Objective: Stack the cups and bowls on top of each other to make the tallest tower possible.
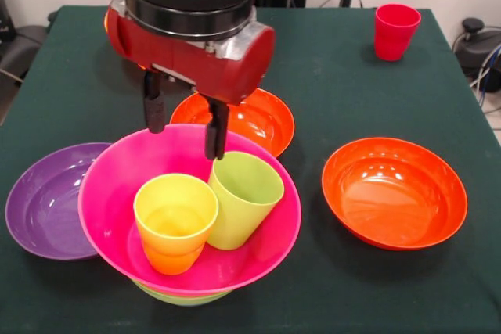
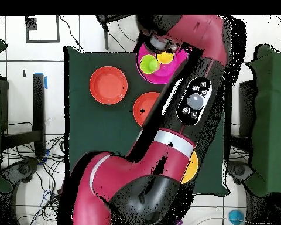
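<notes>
— Green cloth on the table [image 1: 344, 107], cables trailing round the floor, and the build sits at the near edge. How far along is it?

— Early, I'd say. What counts as the tower [image 1: 190, 217] is a magenta bowl [image 1: 109, 193] nested on a lime-green bowl [image 1: 182, 297], of which only a sliver peeks out underneath. Inside the magenta one stand two cups side by side, touching: a yellow-orange cup [image 1: 174, 220] and a lime green cup [image 1: 241, 197] that leans a little. Side by side adds no height.

— And what is left out?

— Plenty. A purple bowl [image 1: 43, 205] tucked just under the magenta rim on one side, a red-orange bowl [image 1: 262, 119] behind, a deep orange bowl [image 1: 394, 191] well apart, and a red cup [image 1: 395, 30] alone at the far corner. All glossy plastic, all upright.

— The gripper?

— The gripper [image 1: 186, 127] hangs over the magenta bowl's back rim, fingers [image 1: 215, 129] spread apart and holding nothing, one tip just above the green cup's rim. From overhead the arm [image 2: 166, 152] covers much of the table, so other pieces may be hidden there.
</notes>
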